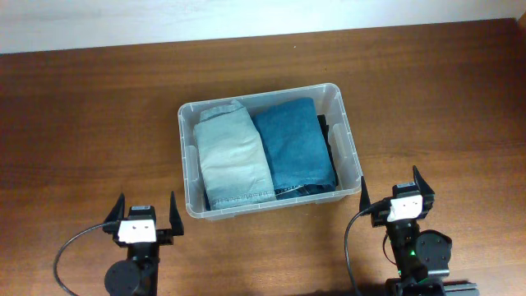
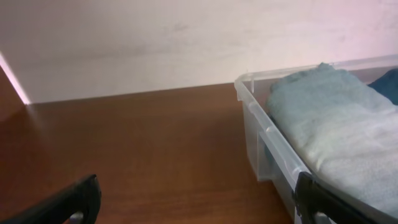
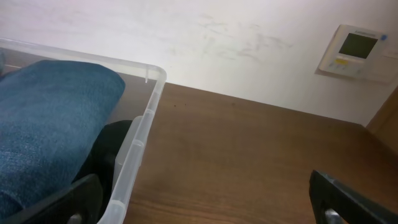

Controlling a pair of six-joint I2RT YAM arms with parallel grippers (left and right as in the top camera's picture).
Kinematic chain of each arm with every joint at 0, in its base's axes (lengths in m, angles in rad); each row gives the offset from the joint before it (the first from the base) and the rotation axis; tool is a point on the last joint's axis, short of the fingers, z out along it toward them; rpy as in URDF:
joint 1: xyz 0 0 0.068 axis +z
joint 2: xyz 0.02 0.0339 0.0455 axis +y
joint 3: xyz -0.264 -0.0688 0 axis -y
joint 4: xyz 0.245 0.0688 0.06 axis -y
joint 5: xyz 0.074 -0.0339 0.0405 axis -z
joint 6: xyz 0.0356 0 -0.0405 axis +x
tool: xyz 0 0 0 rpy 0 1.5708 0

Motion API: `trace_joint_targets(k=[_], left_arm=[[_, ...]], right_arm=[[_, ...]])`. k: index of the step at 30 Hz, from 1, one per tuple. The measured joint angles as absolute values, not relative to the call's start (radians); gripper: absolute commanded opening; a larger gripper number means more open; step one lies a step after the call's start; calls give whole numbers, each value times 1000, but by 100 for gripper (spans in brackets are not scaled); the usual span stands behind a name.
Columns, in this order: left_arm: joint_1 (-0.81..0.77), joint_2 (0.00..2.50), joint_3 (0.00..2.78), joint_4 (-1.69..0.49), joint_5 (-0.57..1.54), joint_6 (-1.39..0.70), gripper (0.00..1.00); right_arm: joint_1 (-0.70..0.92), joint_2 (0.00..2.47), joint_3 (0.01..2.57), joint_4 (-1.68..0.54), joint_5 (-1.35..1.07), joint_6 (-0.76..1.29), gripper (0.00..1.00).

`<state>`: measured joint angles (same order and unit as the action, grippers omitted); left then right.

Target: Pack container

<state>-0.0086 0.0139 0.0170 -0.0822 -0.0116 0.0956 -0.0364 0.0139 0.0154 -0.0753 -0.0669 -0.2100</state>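
The clear plastic container (image 1: 349, 136) stands in the middle of the wooden table. Inside lie folded light-blue jeans (image 1: 233, 156) on the left, folded dark-blue jeans (image 1: 293, 144) beside them, and a dark garment (image 1: 332, 140) along the right wall. My left gripper (image 1: 146, 215) is open and empty, near the container's front left corner. My right gripper (image 1: 394, 196) is open and empty, just right of the container's front right corner. The container also shows in the left wrist view (image 2: 264, 130) and in the right wrist view (image 3: 140, 140).
The brown wooden table (image 1: 99, 123) stretches around the container. A pale wall (image 3: 217, 43) runs behind the table, with a white thermostat panel (image 3: 356, 51) on it. Black cables trail from both arms at the front edge.
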Motion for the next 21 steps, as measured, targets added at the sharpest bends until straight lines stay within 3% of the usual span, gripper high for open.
trace_joint_targets(k=[21], left_arm=[[-9,14,17,-84,-12,109,100]], right_arm=[[-36,14,15,-75,-67,-210,99]])
